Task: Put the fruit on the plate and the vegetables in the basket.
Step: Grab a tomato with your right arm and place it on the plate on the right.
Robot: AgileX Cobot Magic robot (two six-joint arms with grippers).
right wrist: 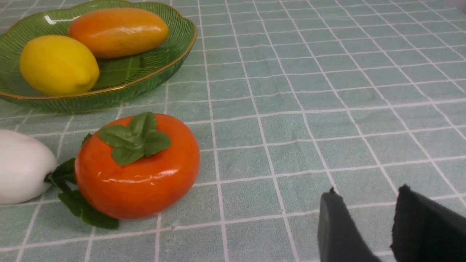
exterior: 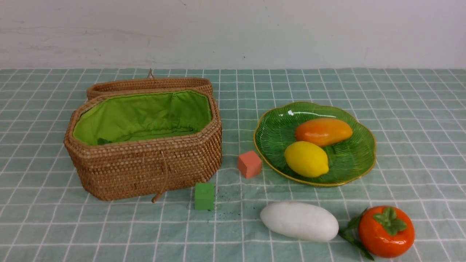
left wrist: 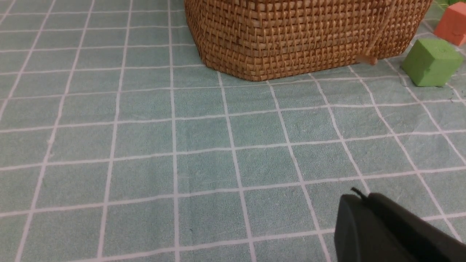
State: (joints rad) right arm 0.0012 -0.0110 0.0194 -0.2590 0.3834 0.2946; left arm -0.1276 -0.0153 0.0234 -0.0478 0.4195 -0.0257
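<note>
Left claw [left wrist: 358, 198] closed on nothing, woven basket [left wrist: 291, 36] ahead of it. Right claw [right wrist: 366, 193] partly open, empty; persimmon [right wrist: 138, 171] near it, radish [right wrist: 22, 165] just past, mango [right wrist: 118, 31] and lemon [right wrist: 58, 63] on the plate [right wrist: 145, 78] beyond.

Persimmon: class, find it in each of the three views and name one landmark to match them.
Front view: persimmon at lower right, beside the radish.
Left wrist view: not in it.
Right wrist view: persimmon beside the radish, nearer the camera than the plate.
Shared landmark: the white radish.
</note>
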